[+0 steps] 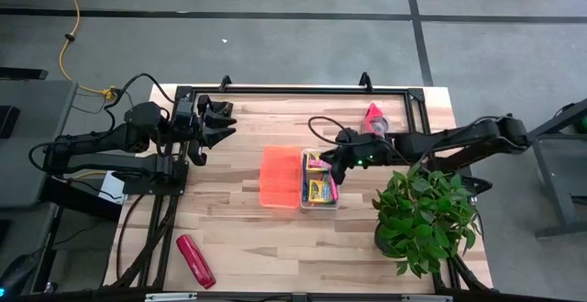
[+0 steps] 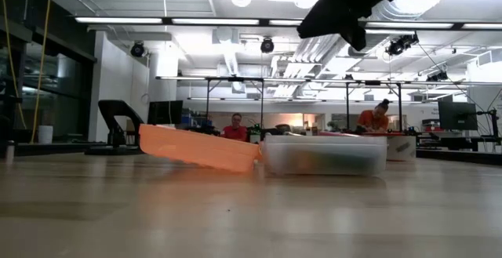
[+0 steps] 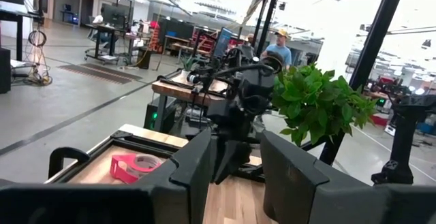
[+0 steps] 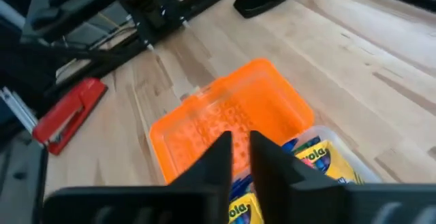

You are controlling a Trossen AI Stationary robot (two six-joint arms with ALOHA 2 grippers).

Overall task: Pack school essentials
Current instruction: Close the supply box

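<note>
Your school essentials sit in the clear box [image 1: 319, 193] near the middle of the wooden table [image 1: 248, 238]: from above you can see the yellow-and-green crayon boxes [image 1: 318, 190] lying in it, with something pink [image 1: 316, 165] at the far end, too small to tell apart. The right wrist view shows the crayon boxes [image 4: 320, 159] right below that arm's fingers. The orange lid [image 1: 281, 177] lies open, touching the box's left side; in the low view the lid [image 2: 200, 148] slopes up away from the box [image 2: 325, 154], whose cloudy wall hides what is inside. Your right gripper [image 1: 332, 166] hangs over the far end of the box, and its two fingers [image 4: 221, 163] stand close together with only a narrow gap between them and nothing between them; it grips nothing. Beyond it, near the table's far edge, lies the pink tape roll [image 1: 376, 118], which also shows in the left wrist view [image 3: 134, 167]. A potted plant [image 1: 426, 215] stands at the right front of the table, just beside the right arm. A long red object [image 1: 195, 261] lies well apart at the left front corner. Your left gripper [image 1: 220, 121] waits near the far left of the table, its fingers [image 3: 194, 173] parted and empty.
</note>
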